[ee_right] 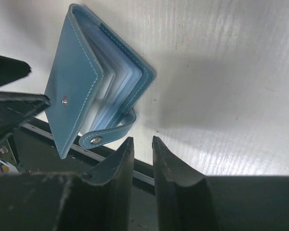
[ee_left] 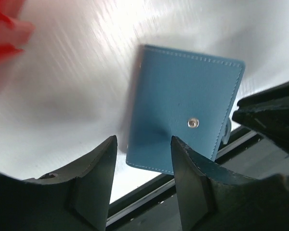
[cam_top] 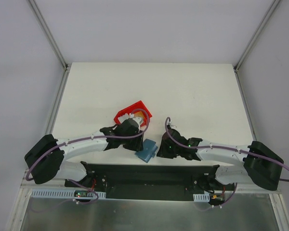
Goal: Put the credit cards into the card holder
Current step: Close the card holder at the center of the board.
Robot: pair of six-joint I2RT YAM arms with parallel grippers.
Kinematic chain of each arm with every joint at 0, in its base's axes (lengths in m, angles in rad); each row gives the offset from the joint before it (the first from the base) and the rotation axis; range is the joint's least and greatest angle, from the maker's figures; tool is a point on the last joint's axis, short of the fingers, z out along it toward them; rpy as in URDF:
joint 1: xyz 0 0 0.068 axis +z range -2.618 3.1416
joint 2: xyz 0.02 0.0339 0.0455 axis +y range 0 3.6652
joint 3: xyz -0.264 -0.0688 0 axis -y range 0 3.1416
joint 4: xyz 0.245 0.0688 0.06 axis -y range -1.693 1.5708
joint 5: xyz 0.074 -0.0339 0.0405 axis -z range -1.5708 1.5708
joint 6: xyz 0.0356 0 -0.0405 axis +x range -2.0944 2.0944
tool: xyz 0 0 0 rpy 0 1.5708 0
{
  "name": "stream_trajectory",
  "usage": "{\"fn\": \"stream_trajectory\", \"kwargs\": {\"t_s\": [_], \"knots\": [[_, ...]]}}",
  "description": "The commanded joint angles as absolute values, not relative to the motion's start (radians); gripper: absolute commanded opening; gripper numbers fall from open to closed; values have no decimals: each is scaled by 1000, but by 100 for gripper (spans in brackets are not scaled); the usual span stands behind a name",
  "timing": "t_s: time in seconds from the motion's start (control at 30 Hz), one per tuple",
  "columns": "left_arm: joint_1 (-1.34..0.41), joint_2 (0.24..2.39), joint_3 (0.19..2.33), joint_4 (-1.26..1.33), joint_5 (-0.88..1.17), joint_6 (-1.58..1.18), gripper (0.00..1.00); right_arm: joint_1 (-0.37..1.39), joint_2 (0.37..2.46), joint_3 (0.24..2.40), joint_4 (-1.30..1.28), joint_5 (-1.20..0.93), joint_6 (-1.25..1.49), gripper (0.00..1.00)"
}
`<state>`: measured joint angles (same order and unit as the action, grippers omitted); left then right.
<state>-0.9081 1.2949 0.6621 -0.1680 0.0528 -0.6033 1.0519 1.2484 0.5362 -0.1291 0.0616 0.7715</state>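
Teal leather marks the card holder [cam_top: 147, 150], which lies at the near edge of the table [cam_top: 192, 91], at about 6 o'clock from the red bin [cam_top: 135, 107] in the overhead view. From the right wrist it shows unsnapped and ajar, with its snap tab [ee_right: 97, 140] hanging loose and the pale blue pockets [ee_right: 113, 91] fanned. Whether any pocket has a card in it I cannot tell.

The left gripper [ee_left: 142, 144] hovers at the holder's 10 o'clock, jaws spread and nothing between them. The right gripper [ee_right: 142, 142] sits at the holder's 3 o'clock, its jaws drawn to a narrow gap and also pinching nothing.

Small pale and orange shapes in the bin may be the credit cards [cam_top: 131, 116], though they are too small to be sure. By my reading the task is at an early stage: the holder is open and neither gripper has a card. Picking the cards up and sliding them in is all left to do.
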Motion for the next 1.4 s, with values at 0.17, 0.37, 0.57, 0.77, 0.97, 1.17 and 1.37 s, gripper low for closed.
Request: {"fn": "stream_trajectory", "kwargs": {"t_s": [0.17,0.37,0.57,0.77,0.97,1.17,1.37], "knots": [[-908,1331,583,-41,195,-546,51,1058,1278,554,-95,25,787,27],[-907,1385,580,-40,164,-578,46,1057,1301,564,-84,23,776,27],[-907,1408,540,-23,132,-710,34,1057,1275,587,-66,57,738,26],[-922,1367,503,-8,86,-847,34,1054,1262,641,-139,106,690,24],[-959,1368,508,-8,25,-933,33,1042,1255,666,-172,144,660,21],[-959,1333,499,-9,-21,-951,42,1012,1186,643,-183,152,647,21],[-960,1350,543,-8,-38,-907,44,968,1209,640,-166,106,643,16]]}}
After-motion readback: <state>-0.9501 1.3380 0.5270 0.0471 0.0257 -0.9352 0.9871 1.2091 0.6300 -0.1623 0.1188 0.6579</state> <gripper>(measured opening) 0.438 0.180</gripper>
